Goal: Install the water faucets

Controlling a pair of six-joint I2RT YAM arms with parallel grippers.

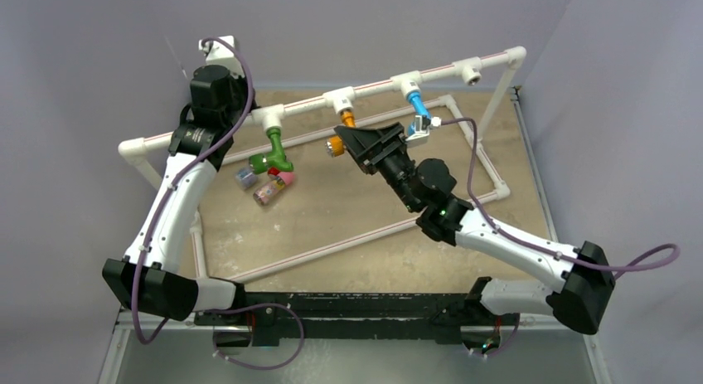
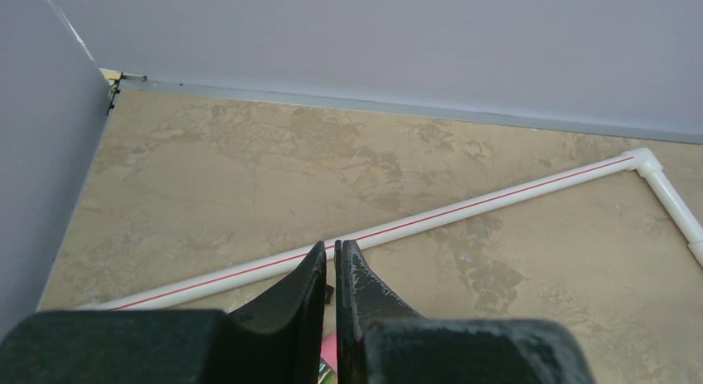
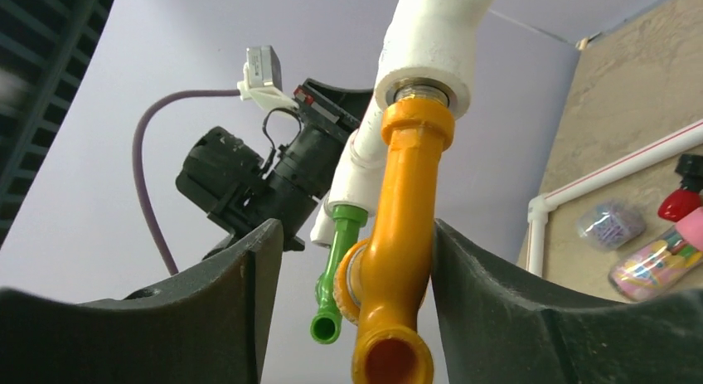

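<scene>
Left fingers (image 2: 300, 294) were closed on nothing above the bench (image 2: 249, 177) | right fingers (image 3: 249, 293) stood apart either side of the orange faucet (image 3: 404, 235), which hung from a white tee (image 3: 427, 48) on the raised pipe (image 1: 375, 86) | green faucet (image 1: 276, 150) and blue faucet (image 1: 419, 104) hung from neighbouring tees.

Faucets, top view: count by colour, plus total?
Orange faucet: 1
Green faucet: 1
Blue faucet: 1
Total: 3
</scene>
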